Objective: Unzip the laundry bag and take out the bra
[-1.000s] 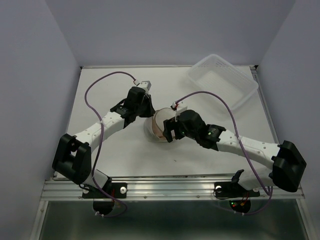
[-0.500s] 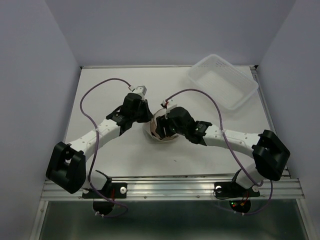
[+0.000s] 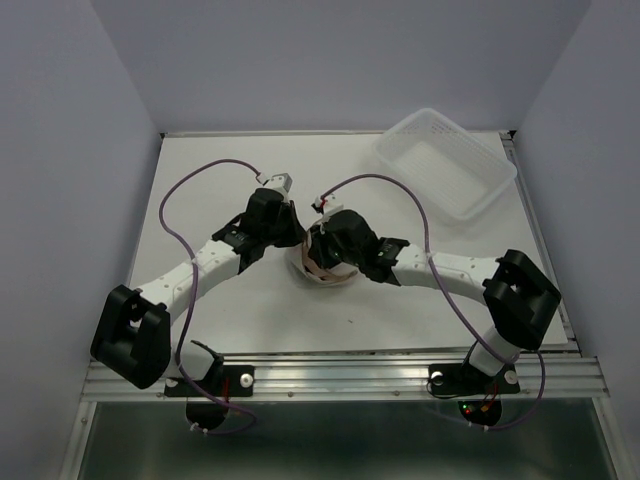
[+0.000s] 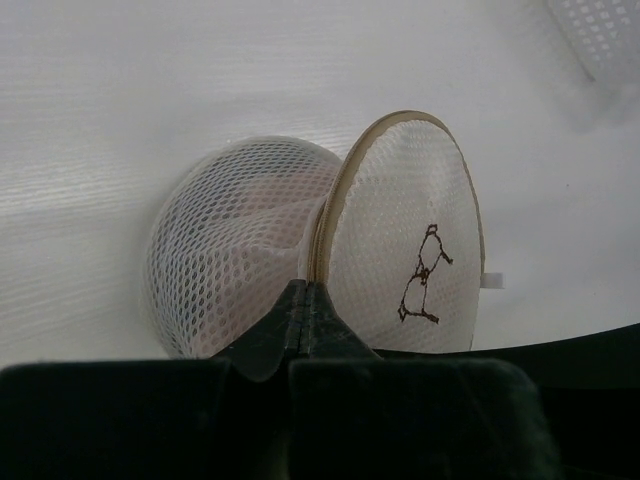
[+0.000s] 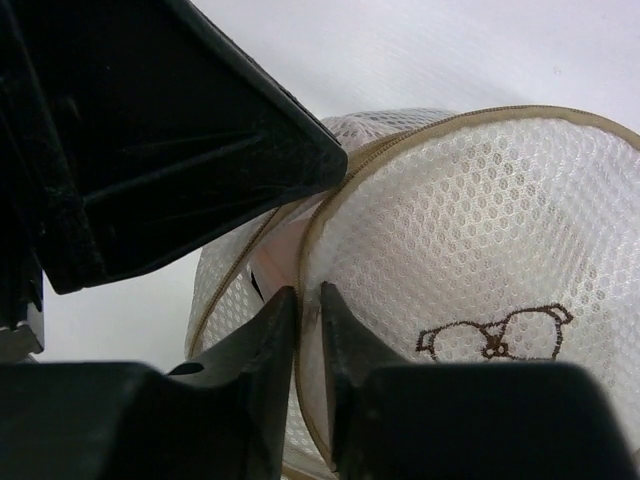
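The laundry bag (image 3: 322, 268) lies mid-table, tipped on its side. Its mesh dome (image 4: 225, 250) is to the left, and its flat face (image 4: 410, 235) with the dark bra outline stands partly apart from the dome along the tan zipper rim. My left gripper (image 4: 306, 292) is shut, its tips pinched on that rim from the far-left side (image 3: 290, 236). My right gripper (image 5: 309, 305) has its jaws nearly together, clamped on the edge of the flat face (image 5: 480, 240). Pale pink fabric (image 5: 284, 242), probably the bra, shows in the gap.
A clear rectangular plastic basket (image 3: 445, 160) stands at the back right; its corner also shows in the left wrist view (image 4: 600, 30). Both arms meet over the bag, with purple cables looping above them. The left gripper's black finger (image 5: 150, 130) fills the right wrist view's upper left.
The right arm has slid left onto the bag and its jaws have closed from wide open onto the flat face's rim. The left gripper stayed shut at the rim.
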`<act>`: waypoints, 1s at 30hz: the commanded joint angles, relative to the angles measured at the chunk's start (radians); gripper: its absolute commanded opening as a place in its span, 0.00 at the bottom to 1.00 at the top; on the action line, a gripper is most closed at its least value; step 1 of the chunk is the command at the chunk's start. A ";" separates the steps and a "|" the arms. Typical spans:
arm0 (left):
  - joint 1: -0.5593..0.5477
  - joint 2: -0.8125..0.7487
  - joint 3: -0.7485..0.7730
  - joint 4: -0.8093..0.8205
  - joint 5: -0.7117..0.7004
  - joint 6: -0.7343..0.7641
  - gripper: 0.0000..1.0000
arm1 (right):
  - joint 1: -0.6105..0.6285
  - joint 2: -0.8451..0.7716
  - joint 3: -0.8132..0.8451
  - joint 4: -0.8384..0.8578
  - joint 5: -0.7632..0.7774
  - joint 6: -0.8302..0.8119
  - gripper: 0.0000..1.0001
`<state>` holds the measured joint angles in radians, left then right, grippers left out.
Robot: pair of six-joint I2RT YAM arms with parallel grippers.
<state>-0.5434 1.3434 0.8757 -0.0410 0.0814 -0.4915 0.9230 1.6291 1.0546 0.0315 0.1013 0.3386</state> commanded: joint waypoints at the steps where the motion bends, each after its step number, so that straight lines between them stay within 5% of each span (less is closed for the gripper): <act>1: -0.004 -0.038 -0.009 0.035 -0.017 -0.004 0.00 | -0.003 -0.005 0.038 0.050 0.012 -0.006 0.17; 7: -0.006 -0.032 -0.006 0.033 -0.032 0.008 0.00 | -0.003 -0.063 0.009 0.031 0.079 -0.012 0.01; 22: -0.003 -0.050 -0.058 0.033 -0.127 -0.024 0.00 | -0.003 -0.441 -0.300 0.027 0.405 0.092 0.01; 30: -0.001 -0.082 -0.095 0.088 -0.134 -0.048 0.00 | -0.003 -0.667 -0.515 -0.004 0.515 0.281 0.06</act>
<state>-0.5430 1.3117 0.7967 -0.0135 -0.0292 -0.5262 0.9222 1.0534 0.6022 0.0334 0.5213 0.4927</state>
